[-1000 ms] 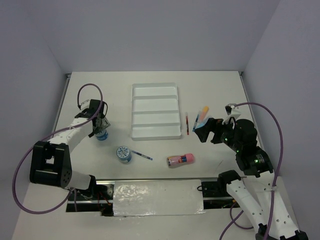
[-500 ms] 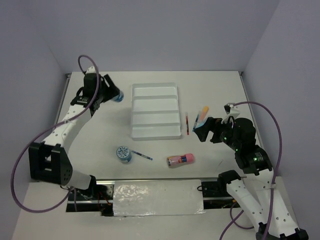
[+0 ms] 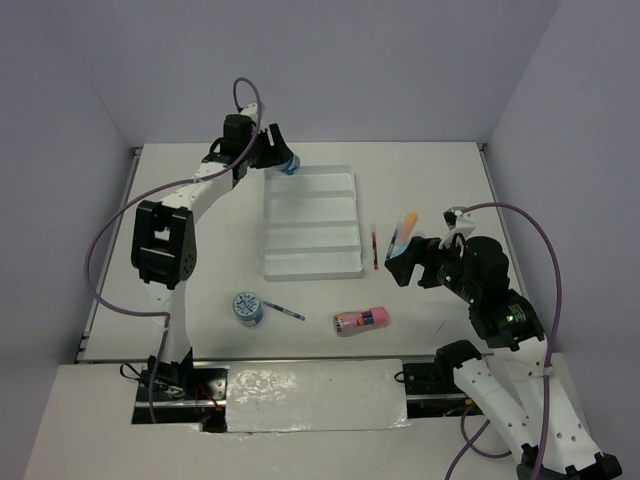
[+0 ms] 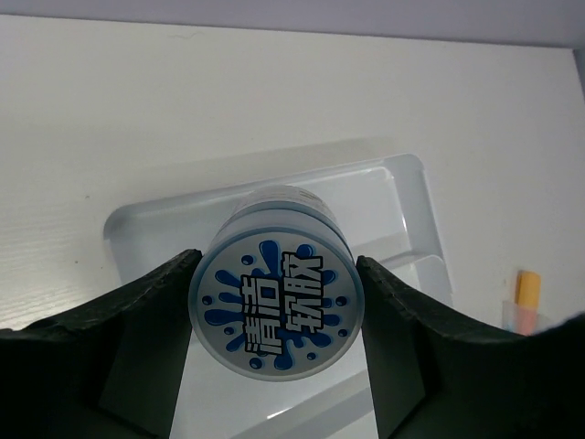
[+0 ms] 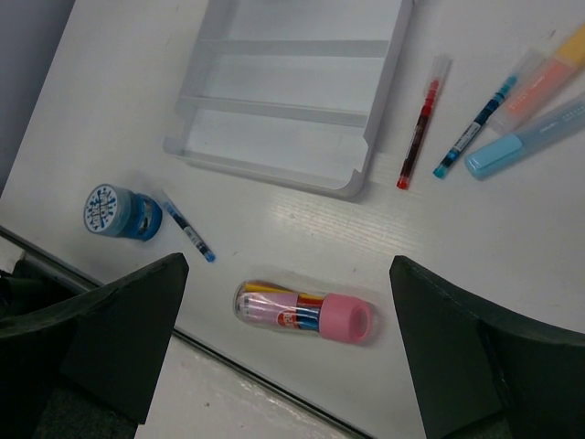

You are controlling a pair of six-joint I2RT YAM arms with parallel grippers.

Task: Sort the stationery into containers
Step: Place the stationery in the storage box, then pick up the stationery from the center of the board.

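Blue plastic hangs over white: seen from above, the left gripper (image 3: 279,160) pinches one blue tub (image 3: 290,166) above the far-left corner of the tray (image 3: 310,212), whose four long compartments hold nothing that can be seen. The step in hand looks like the delivery of this tub. The next move would call for lowering it into the far compartment and parting the jaws only once it is down, since a round tub let go from high up could roll or bounce out. On the table (image 3: 440,180) lie a second tub (image 3: 247,308) with a blue pen (image 3: 285,312) just beside it, a pink-capped tube (image 3: 361,320) and, right of the tray, a red pen (image 3: 375,247) and an orange marker (image 3: 407,219). The right gripper (image 3: 404,263) hangs near that group, jaws spread wide, holding nothing. The left wrist camera shows the tub's patterned white top face-on, clamped between both fingers (image 4: 146,320), with the tray's corner beneath it. The right wrist camera looks down between its own parted fingers (image 5: 119,338) and gives the count on the table: one tub, three thin pens, two markers and one tube. One pen is red and two are blue, the other blue pen (image 5: 473,130) lying between the red pen and the markers. Beside the orange marker is a light-blue marker (image 5: 523,139). With the held tub, that makes two tubs and eight items in all, none yet in the tray.
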